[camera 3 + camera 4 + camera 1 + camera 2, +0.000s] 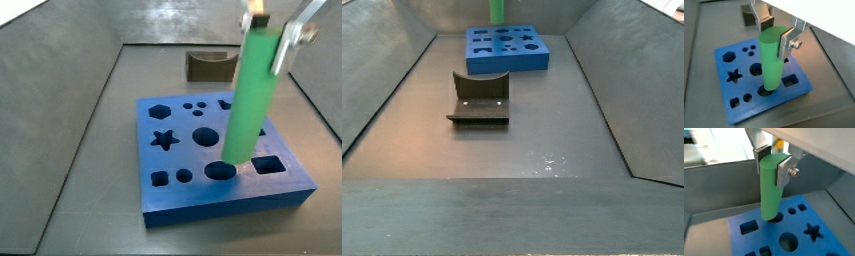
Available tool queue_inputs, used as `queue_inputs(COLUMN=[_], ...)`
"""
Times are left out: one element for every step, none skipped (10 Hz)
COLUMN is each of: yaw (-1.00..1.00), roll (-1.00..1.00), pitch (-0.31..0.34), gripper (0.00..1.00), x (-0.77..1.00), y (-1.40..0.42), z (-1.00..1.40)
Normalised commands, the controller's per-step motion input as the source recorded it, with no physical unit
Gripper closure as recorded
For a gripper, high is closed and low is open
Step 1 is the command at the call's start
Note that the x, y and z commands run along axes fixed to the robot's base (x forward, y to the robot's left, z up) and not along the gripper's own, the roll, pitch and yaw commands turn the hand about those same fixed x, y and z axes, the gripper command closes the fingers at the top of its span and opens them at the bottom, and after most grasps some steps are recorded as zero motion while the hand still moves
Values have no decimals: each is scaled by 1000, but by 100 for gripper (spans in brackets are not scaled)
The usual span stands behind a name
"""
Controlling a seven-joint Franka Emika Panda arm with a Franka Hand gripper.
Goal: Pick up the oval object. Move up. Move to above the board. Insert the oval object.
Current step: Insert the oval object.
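Seemingly upright, gripper (772,31)-held oval object (770,62) hangs above board (731,107).

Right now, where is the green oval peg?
The green oval peg stands upright, held near its top by the pincer, with its lower end above a hole in the blue board; both wrist views show this.

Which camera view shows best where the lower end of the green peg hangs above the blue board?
A side view: the long green oval peg, held by the gripper, hangs above an oval hole in the thick blue board. Both wrist views show this too, steeper. The far side view shows only a green sliver.
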Motion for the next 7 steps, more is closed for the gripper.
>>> queue_inputs(yaw=[-814, 0, 0, -206, -129, -77, -177], roll=[20, 6, 21, 0, 16, 66, 93], pitch=[34, 0, -46, -41, 0, 31, 97], gripper=[100, 100, 100, 100, 100, 100, 100], x=[-134, 0, -29, -43, 0, 0, 0], y=[-31, -29, -86, -169, -131, -83, 9], z=[-100, 0, -51, -314, -343, -291, -280])
